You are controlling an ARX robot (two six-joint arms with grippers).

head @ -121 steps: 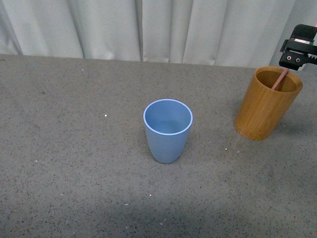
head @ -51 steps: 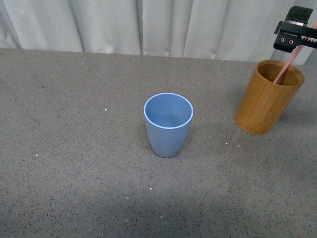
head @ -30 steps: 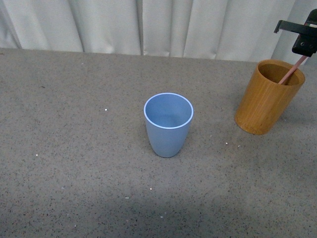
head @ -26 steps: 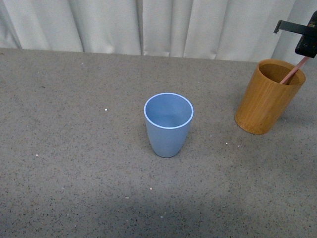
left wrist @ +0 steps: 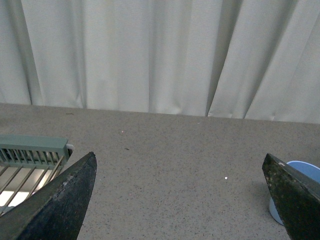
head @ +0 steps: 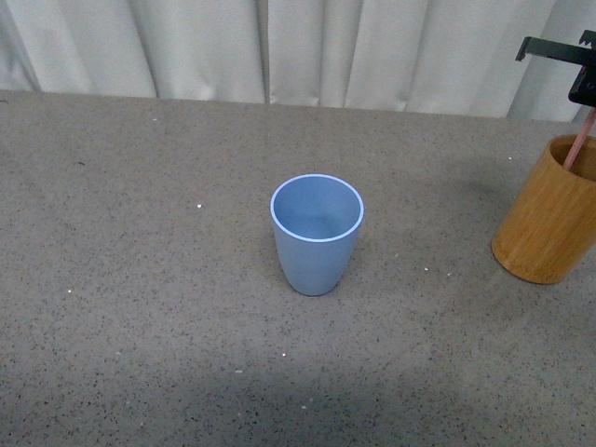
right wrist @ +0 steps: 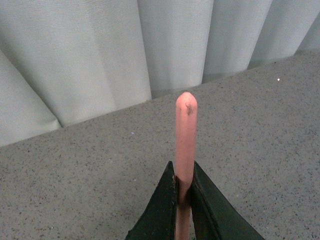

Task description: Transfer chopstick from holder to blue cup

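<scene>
Right hand [right wrist: 184,176] clenched on the chopstick [right wrist: 186,135] near its upper end, short stub poking past the fingertips. Stick likely light, stiff, thin and smooth, so it may swivel in a pinch; a firm hold up high looks right. Long axis near upright, slightly tilted, lower end down inside the holder [head: 548,223] at right of the desk [head: 140,298]. Blue cup [head: 317,233] mid-desk, well apart. Left hand [left wrist: 179,165] released, empty.

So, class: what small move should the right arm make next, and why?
Probably lift the right pincer straight up: it is shut on the chopstick, whose lower end sits inside the holder, so it must clear the rim before crossing to the blue cup.
</scene>
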